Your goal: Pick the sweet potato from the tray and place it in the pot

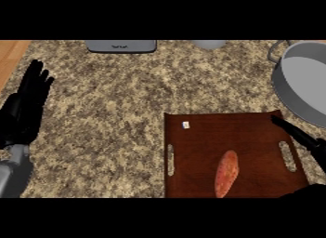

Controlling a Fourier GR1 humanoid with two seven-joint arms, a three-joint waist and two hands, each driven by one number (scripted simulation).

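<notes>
An orange sweet potato (226,173) lies lengthwise on a dark brown wooden tray (213,135), near the tray's front edge. A grey metal pot (296,100) stands at the counter's far right, beyond the tray, its inside showing nothing. My right hand (309,142) comes in from the lower right, its straight fingers stretched over the tray's right rim by the handle slot, to the right of the sweet potato and apart from it. My left hand (24,104) rests open at the left edge, fingers up.
The tray has a slot handle on each side (170,159) and a small white label (185,124) near its back left. A grey appliance (120,45) and a pale round object (210,44) sit at the counter's back edge. Wood surface (1,60) borders the speckled counter at left.
</notes>
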